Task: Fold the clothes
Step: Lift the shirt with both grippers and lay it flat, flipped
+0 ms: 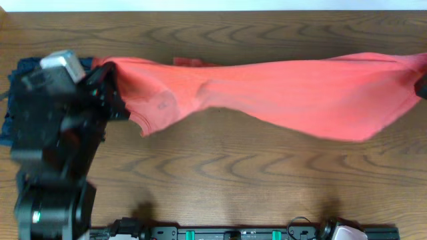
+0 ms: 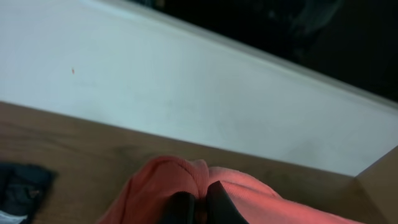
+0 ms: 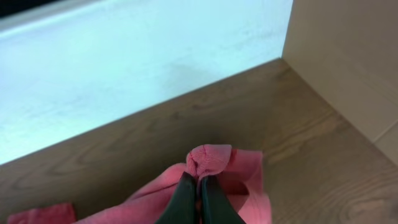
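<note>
Wooden table [image 1: 220,173], a dark navy garment [image 2: 22,186] at its left edge, white wall [image 2: 155,87] behind

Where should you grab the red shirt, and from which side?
By its two far ends, one from each side. The T-shirt is stretched long across the table, so end pinches should hold it spread. The left gripper and right gripper each pinch a bunched edge there.

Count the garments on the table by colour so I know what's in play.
coral-red T-shirt: 1
dark blue garment, mostly hidden at the table's left end: 1
Total: 2 garments in view
</note>
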Available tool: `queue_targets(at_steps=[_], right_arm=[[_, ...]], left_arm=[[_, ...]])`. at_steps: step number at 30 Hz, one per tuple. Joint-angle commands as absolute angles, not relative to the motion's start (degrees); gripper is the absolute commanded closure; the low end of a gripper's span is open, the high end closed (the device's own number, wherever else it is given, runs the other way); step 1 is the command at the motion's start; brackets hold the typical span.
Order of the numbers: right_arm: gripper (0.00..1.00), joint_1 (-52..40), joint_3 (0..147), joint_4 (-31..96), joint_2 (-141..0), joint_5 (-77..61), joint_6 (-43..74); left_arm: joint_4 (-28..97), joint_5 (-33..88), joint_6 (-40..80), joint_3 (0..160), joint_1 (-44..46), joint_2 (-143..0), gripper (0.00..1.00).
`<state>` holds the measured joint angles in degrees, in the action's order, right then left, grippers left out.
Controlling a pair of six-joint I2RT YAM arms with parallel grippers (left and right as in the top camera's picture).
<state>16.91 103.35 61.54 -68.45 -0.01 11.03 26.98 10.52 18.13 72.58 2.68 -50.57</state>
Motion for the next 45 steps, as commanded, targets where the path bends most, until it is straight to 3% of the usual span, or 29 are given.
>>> queue_targets(at_steps=[1,7,12,17,21,29,38,45], right_arm=[[0.99,16.4,103.4,61.8,-75.0,2.0,8.8],[0.99,16.4,103.4,58.2,-88.2,0.6,9.1],[0.99,16.4,103.4,44.8,-98.3,-4.8,11.0],[0.99,16.7,104.0,30.7,-99.6,-7.7,17.9],[0.99,17.9,109.0,26.8,-98.6,-7.3,19.3],[0.98,20.5,115.8,42.9,-98.5,0.6,15.5],[0.99,20.6,104.2,67.0,-98.6,19.5,15.4],[0.99,21.4,87.3,71.6,-98.6,20.0,15.8]], left_arm=[[26.2,11.0,17.4,73.4,2.5,-58.5,0.94],[19.1,12.7,17.3,74.1,2.5,-74.6,0.94],[-1.8,14.6,19.8,76.8,2.5,-86.5,0.94],[-16.2,14.5,29.6,85.7,2.3,-91.0,0.94],[-19.5,14.3,28.0,94.4,1.9,-91.0,0.94],[7.7,19.0,20.1,104.5,0.2,-90.8,0.94],[58.8,19.0,17.3,102.6,0.7,-91.1,0.94],[72.1,18.9,17.3,88.9,0.7,-91.1,0.94]])
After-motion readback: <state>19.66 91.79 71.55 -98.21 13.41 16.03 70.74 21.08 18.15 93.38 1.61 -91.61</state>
